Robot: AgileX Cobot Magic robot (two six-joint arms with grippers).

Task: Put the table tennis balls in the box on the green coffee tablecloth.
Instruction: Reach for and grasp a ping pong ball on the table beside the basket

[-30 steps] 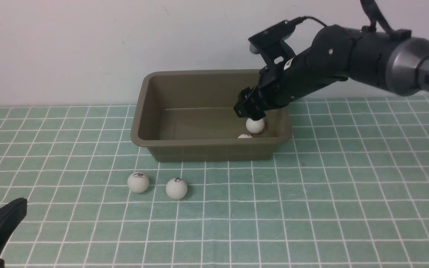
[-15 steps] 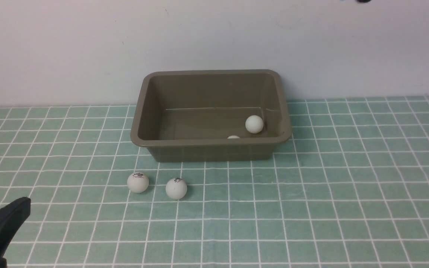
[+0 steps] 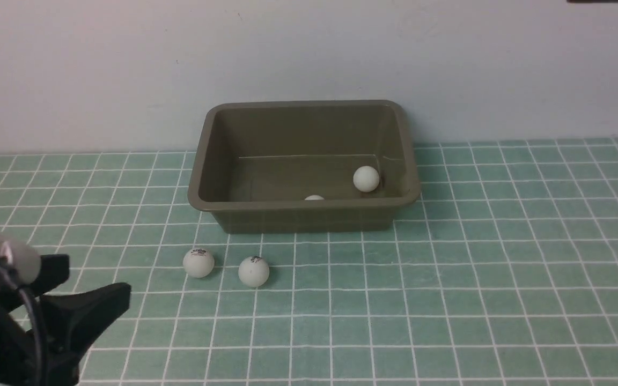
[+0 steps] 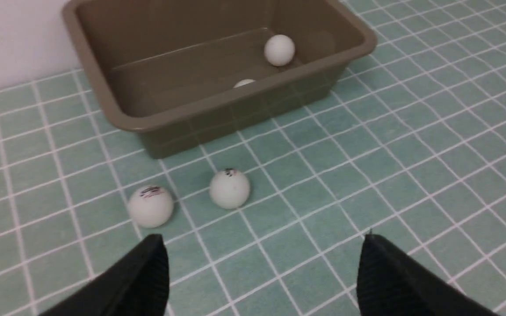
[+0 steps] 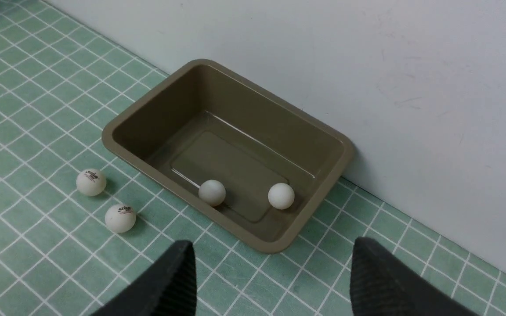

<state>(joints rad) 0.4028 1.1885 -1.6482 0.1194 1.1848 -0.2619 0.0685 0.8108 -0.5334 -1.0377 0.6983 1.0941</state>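
The olive-brown box (image 3: 201, 199) stands on the green coffee tablecloth (image 3: 448, 295), against the wall. Two table tennis balls lie inside it: one near its right end (image 3: 366, 178), one (image 3: 314, 198) half hidden behind the front wall. Two more balls (image 3: 198, 262) (image 3: 254, 271) rest on the cloth in front of the box's left half. My left gripper (image 3: 97, 277) is open at the near left, short of these two balls (image 4: 150, 206) (image 4: 229, 188). Its jaws (image 4: 262, 239) hold nothing. In the right wrist view my right gripper (image 5: 272, 245) is open, empty and high above the box (image 5: 117, 131).
A plain white wall (image 3: 126, 64) rises directly behind the box. Only a dark sliver of the right arm (image 3: 609, 1) shows at the top right edge of the front view.
The right arm left a ball in the box and lifted out of the front view. The other ball in the box rolled left. My left gripper came forward towards the two balls on the cloth.
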